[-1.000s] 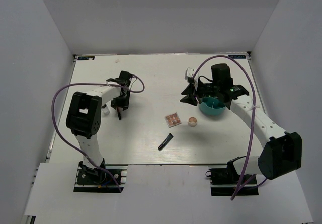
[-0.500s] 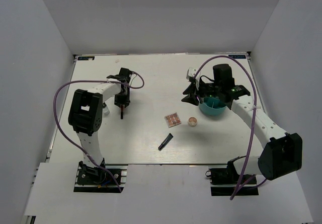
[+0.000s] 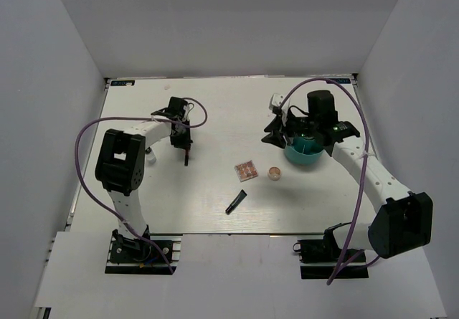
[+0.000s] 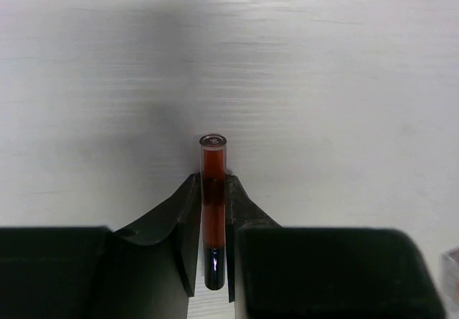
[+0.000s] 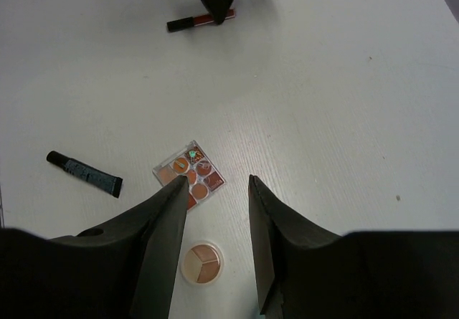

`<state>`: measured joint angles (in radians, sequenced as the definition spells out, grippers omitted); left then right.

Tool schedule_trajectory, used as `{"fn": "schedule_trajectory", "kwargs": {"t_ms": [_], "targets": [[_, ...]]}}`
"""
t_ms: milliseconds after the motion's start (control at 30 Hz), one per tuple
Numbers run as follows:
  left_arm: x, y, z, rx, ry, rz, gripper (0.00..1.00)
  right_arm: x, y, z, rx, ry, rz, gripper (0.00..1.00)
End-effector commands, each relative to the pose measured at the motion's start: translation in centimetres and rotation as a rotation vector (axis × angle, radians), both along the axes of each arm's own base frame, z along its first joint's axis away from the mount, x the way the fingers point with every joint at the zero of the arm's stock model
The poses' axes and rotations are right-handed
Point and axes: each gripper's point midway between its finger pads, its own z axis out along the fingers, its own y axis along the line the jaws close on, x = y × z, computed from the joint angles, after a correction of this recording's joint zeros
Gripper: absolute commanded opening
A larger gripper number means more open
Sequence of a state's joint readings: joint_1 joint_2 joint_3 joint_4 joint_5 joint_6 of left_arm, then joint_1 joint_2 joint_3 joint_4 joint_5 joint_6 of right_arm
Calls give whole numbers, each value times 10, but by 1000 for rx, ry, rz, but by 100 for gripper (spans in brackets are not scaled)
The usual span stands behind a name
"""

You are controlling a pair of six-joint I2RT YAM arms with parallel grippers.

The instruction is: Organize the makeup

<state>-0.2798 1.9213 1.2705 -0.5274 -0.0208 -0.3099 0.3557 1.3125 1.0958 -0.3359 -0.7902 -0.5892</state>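
Currently left jaws pinch the lip gloss tube point(image 4: 214, 197) toward its red end, low over the worktop point(image 3: 215, 111), left of centre. Right jaws spread, empty, above the palette point(image 5: 191, 176). Risk: thin round shaft, off-centre pinch, so it may pivot or slip out.

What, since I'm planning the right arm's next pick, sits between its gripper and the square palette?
Nothing visible: the right gripper hangs open, with only bare table between it and the palette; the round compact lies beside, off that line.
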Motion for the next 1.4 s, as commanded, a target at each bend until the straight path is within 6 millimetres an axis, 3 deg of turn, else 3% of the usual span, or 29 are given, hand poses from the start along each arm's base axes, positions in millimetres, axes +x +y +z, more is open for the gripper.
{"fn": "schedule_trajectory", "kwargs": {"t_ms": [0,67,100,167,200,333,567,633,733,767,833,867,900,933,967,1033,1200,1267,1300,1367], "targets": [[-20,-46,2,-202,34,-98,9,19,-13,13,17,-11,-137,46],[-7,-67,41,-296,-71,-144,7,35,-23,15,19,30,-260,45],[2,-74,59,-331,-118,-163,7,41,-27,19,24,34,-293,39],[7,-99,92,-409,-189,-233,6,56,-41,26,43,58,-392,21],[12,-104,106,-436,-222,-250,5,59,-44,30,53,61,-415,3],[20,-153,161,-530,-335,-368,5,86,-67,49,104,72,-586,0],[13,-230,227,-703,-469,-533,4,113,-124,59,147,87,-808,0],[16,-251,238,-758,-504,-572,3,115,-134,60,154,88,-831,0],[12,-283,240,-809,-523,-625,1,116,-144,56,168,131,-855,0],[13,-297,258,-843,-602,-662,0,117,-148,54,171,141,-867,0],[18,-313,253,-857,-616,-662,0,115,-148,55,179,149,-871,0],[25,-318,270,-872,-664,-671,0,118,-164,55,186,146,-911,0],[21,-331,272,-878,-675,-692,0,118,-168,57,189,142,-921,0],[29,-337,260,-872,-668,-689,0,119,-173,57,194,143,-933,0],[24,-351,272,-885,-714,-725,0,119,-174,58,196,142,-934,0],[29,-362,262,-876,-745,-725,0,119,-180,58,206,151,-947,0],[47,-374,260,-859,-902,-693,0,116,-186,57,218,161,-950,0],[52,-382,247,-841,-911,-695,0,114,-189,55,218,152,-954,0],[55,-385,253,-844,-932,-696,0,112,-189,58,223,138,-952,0],[56,-391,244,-840,-930,-699,0,112,-191,54,222,133,-954,0]]}}
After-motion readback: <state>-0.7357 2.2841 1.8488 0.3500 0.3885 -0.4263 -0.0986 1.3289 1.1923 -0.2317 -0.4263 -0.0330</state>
